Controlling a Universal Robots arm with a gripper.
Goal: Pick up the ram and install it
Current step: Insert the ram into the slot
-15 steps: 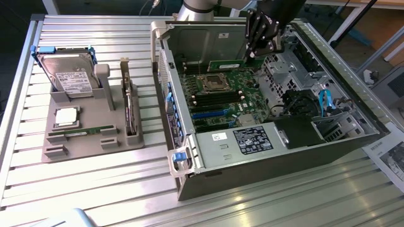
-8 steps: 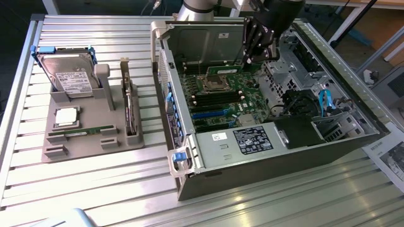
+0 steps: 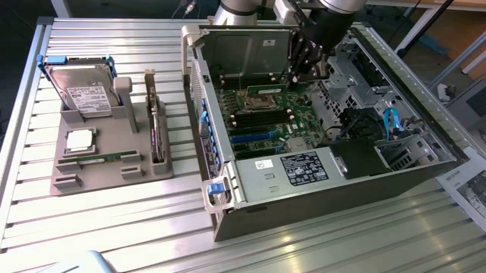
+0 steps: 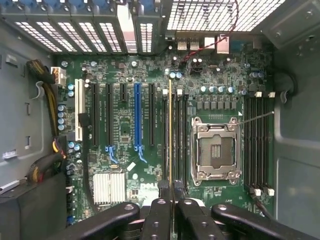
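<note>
Claw (image 4: 171,187) was clamped on the ram (image 4: 170,135), held edge-down inside the open case (image 3: 304,210) over the motherboard's (image 4: 225,195) memory slots (image 4: 179,130) beside the empty CPU socket (image 4: 214,150); pickup was done, seating apparently not, slot contact unclear.

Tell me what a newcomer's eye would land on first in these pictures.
The open computer case sits mid-scene on the slatted table, and the arm reaches into it. Its gripper is clamped on the ram, held over the motherboard. On the exterior view's left, a grey holder carries a hard drive.
</note>
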